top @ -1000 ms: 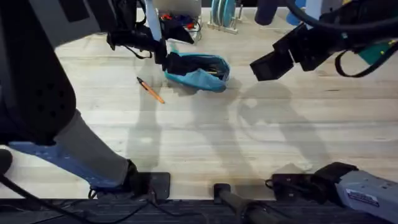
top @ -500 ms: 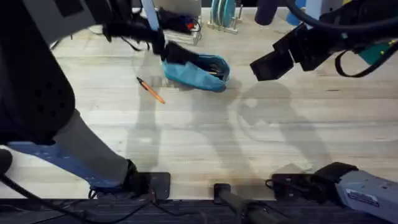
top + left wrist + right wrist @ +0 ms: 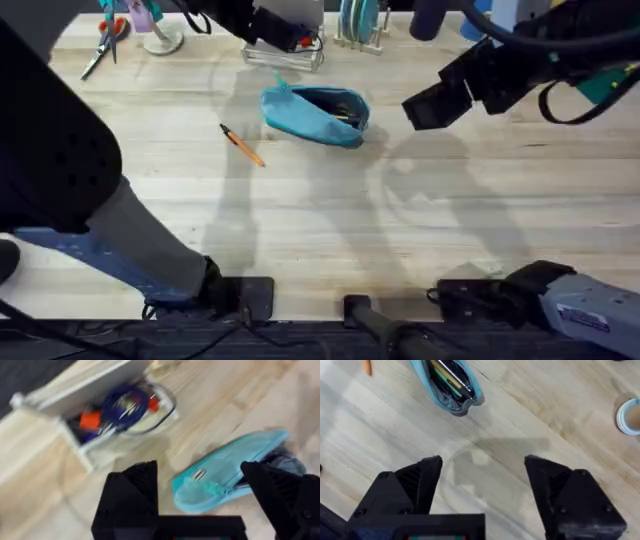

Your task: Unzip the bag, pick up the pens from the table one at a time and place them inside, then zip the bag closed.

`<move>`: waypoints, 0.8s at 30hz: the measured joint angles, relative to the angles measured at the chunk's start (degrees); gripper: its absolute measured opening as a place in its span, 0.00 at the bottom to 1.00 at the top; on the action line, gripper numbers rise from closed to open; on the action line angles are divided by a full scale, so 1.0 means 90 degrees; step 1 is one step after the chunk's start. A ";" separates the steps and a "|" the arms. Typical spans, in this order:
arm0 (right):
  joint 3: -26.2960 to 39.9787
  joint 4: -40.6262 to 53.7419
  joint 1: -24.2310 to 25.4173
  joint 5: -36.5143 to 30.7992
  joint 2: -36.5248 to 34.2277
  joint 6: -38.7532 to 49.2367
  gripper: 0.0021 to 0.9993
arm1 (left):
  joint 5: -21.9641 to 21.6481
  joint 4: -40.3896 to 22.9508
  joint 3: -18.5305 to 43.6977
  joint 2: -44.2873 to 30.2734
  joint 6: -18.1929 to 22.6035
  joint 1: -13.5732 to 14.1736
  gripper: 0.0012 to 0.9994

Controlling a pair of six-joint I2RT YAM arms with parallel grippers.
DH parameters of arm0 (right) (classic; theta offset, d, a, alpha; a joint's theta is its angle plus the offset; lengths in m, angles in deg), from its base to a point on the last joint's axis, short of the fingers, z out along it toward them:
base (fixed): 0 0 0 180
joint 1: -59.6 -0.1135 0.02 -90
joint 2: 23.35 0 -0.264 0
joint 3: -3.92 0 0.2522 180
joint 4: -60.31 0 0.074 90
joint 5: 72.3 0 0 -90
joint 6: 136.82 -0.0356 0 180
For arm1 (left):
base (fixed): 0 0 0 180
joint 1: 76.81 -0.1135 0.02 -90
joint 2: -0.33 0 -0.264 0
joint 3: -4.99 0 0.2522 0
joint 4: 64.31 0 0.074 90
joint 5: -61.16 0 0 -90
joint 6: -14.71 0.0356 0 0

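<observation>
The light-blue bag [image 3: 312, 116] lies on the table [image 3: 330, 220] at the back centre. Its zipper is open, and pens [image 3: 346, 111] show inside its dark mouth [image 3: 451, 379]. One orange pen [image 3: 242, 146] lies loose on the wood just left of the bag. My left gripper [image 3: 200, 497] hangs open above the white box behind the bag, not touching it. To the right of the bag, my right gripper [image 3: 428, 106] is raised and open with nothing between its fingers [image 3: 415, 482].
A white box of coiled cables [image 3: 285, 35] stands right behind the bag. Orange-handled scissors [image 3: 104, 42] lie at the back left, and a rack of blue discs [image 3: 358, 20] stands at the back centre. A small round roll [image 3: 630, 416] sits off to the side.
My left gripper has let go of the bag's left end and moved up and back toward the white box. The bag has settled flat. The right arm has not moved.
</observation>
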 joint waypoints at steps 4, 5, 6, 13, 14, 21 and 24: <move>0.0000 0.0000 0.0000 0.0000 0.0000 0.0000 1.00 | -0.0914 -0.0525 0.0372 -0.0002 -0.0928 0.0013 1.00; 0.0000 0.0000 0.0000 0.0000 0.0000 0.0000 1.00 | -0.1080 -0.0664 0.0455 0.0000 -0.1133 0.0012 1.00; 0.0000 0.0000 0.0000 0.0000 -0.0002 0.0000 1.00 | -0.1549 -0.1085 0.0715 -0.0002 -0.1807 0.0011 1.00; 0.0000 0.0000 0.0000 0.0000 -0.0001 0.0000 1.00 | -0.2358 -0.1953 0.1081 -0.0001 -0.3058 0.0011 1.00; 0.0000 0.0000 0.0000 -0.0001 0.0000 0.0000 1.00 | -0.2480 -0.2045 0.1098 0.0000 -0.3252 0.0011 1.00; 0.0000 0.0000 0.0000 -0.0002 0.0000 0.0000 1.00 | -0.3143 -0.2630 0.1104 0.0005 -0.4319 0.0020 1.00; 0.0000 0.0000 0.0000 -0.0001 0.0000 0.0000 1.00 | -0.3451 -0.2853 0.1104 0.0053 -0.4701 0.0065 1.00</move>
